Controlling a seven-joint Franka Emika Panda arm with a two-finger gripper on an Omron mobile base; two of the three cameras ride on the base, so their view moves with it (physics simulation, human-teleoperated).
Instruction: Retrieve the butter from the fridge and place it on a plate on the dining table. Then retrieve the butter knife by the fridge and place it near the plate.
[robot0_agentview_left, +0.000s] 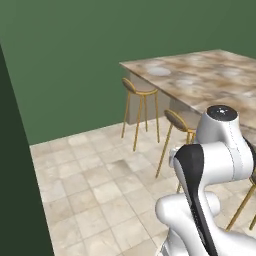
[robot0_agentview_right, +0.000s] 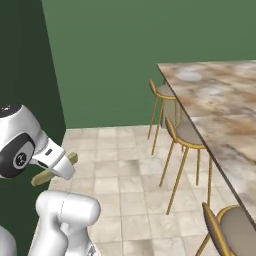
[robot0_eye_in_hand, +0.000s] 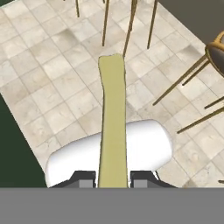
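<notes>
In the left base view, the plate (robot0_agentview_left: 159, 71) lies on the bench (robot0_agentview_left: 210, 80), near its far corner, above a gold-legged stool (robot0_agentview_left: 139, 91).

In the right base view, the hand (robot0_agentview_right: 64, 169) carries the butter (robot0_agentview_right: 46, 176) over the tiled floor (robot0_agentview_right: 120, 170), well apart from the bench.

In the hand view, the two fingers (robot0_eye_in_hand: 85, 179) are clamped on the near end of the butter, which points away over the floor tiles.

Even, bright rendered light; soft shadows, slightly blurry

Butter (robot0_agentview_right: 51, 172) in gripper (robot0_agentview_right: 64, 169), above floor (robot0_agentview_right: 120, 165)
</notes>
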